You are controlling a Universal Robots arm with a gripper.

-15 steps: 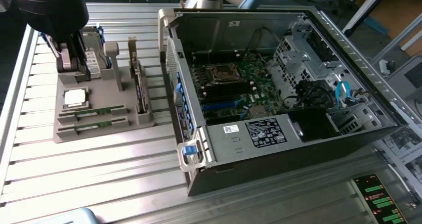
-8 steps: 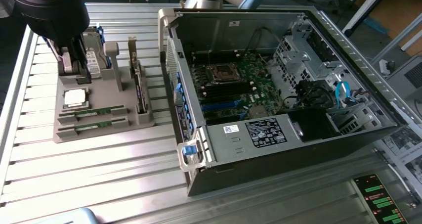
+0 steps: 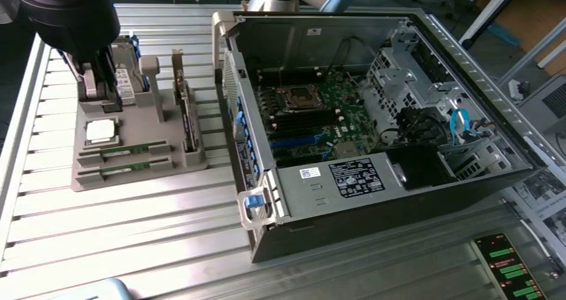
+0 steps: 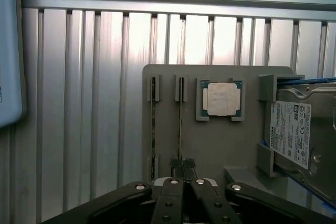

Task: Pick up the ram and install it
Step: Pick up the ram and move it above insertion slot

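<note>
Two green ram sticks stand on edge in slots of a grey holder tray [image 3: 132,181]: one [image 3: 124,148] beside the square silver processor [image 3: 100,131], the other [image 3: 124,170] nearer the tray's front. In the wrist view both show edge-on as thin lines, ram [image 4: 180,121] and ram [image 4: 153,124]. My gripper [image 4: 182,165] is shut with nothing between its fingers. It hovers above the tray [image 4: 220,145], its tips over one end of the ram nearer the processor [image 4: 219,99]. In the exterior view the gripper [image 3: 106,103] hangs over the tray's back part.
A hard drive [image 3: 126,81] [image 4: 299,135] and an upright expansion card [image 3: 185,114] share the tray. The open computer case [image 3: 354,95] with its motherboard lies to the exterior view's right. A pale blue object [image 4: 8,51] lies on the ribbed metal table [image 3: 132,234].
</note>
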